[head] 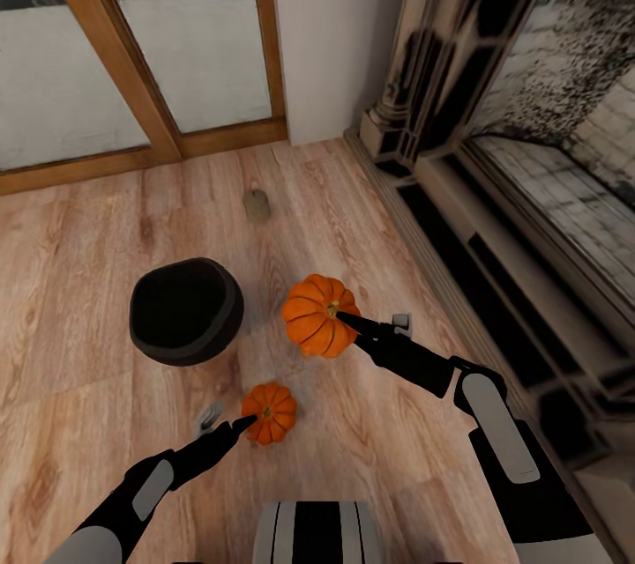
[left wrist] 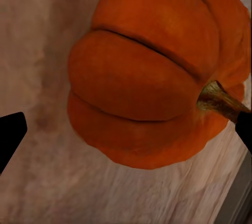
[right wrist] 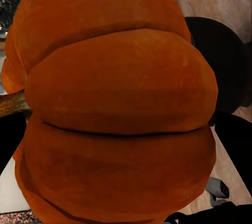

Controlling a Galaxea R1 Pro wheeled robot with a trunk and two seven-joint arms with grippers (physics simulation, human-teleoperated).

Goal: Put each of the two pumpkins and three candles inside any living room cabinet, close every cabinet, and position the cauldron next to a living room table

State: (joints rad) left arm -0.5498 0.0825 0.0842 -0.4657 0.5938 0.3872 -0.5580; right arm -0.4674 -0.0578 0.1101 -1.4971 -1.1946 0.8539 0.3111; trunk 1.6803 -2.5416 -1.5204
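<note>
No brand, label or legible writing appears on any surface.

Fireplace surround: dark, stone-framed, runs along the wall beyond and outboard of the right gripper. Glazed wooden door: far ahead of both grippers. Floor: wood plank.

Cauldron: black, upright, mouth open, standing ahead of the left gripper and apart from both pumpkins.

Larger pumpkin: held up off the floor, directly at the tip of the right gripper. In the right wrist view the larger pumpkin sits between the two dark fingers, which stand apart on either side.

Smaller pumpkin: on the floor at the tip of the left gripper. In the left wrist view the smaller pumpkin lies between widely spread fingers, one near its stem.

Candle: small, tan, standing well ahead of both grippers, toward the door.
</note>
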